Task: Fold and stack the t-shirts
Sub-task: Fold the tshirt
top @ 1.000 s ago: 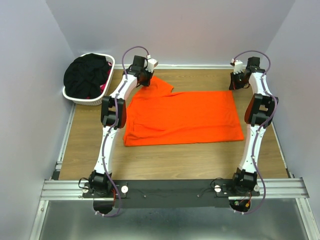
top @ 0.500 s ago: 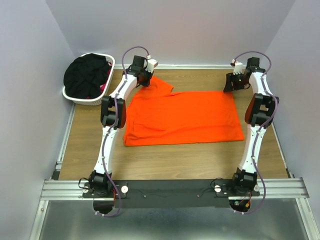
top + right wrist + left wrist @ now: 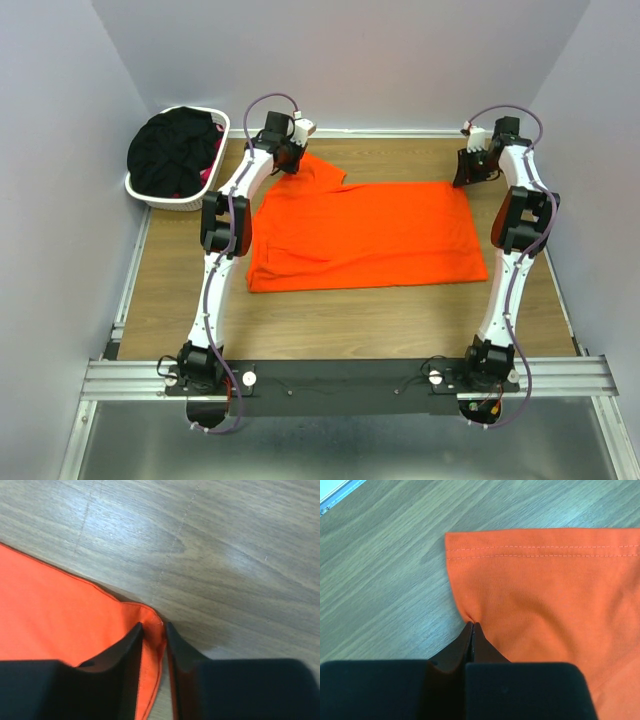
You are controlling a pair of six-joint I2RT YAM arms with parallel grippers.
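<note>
The shirt's near side is already folded over: left fingers pinch the orange shirt sleeve, right fingers straddle its corner, grip unclear.

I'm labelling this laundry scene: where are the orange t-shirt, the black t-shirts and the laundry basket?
orange t-shirt (image 3: 370,235), top view, middle of its body.
black t-shirts (image 3: 175,150), top view, centre of the heap.
laundry basket (image 3: 160,200), top view, near white wall.

My left arm and right arm are white links with black joint housings, a lilac cable looping along each, and my fingers look matte black, perhaps brown-tinted inside.
</note>
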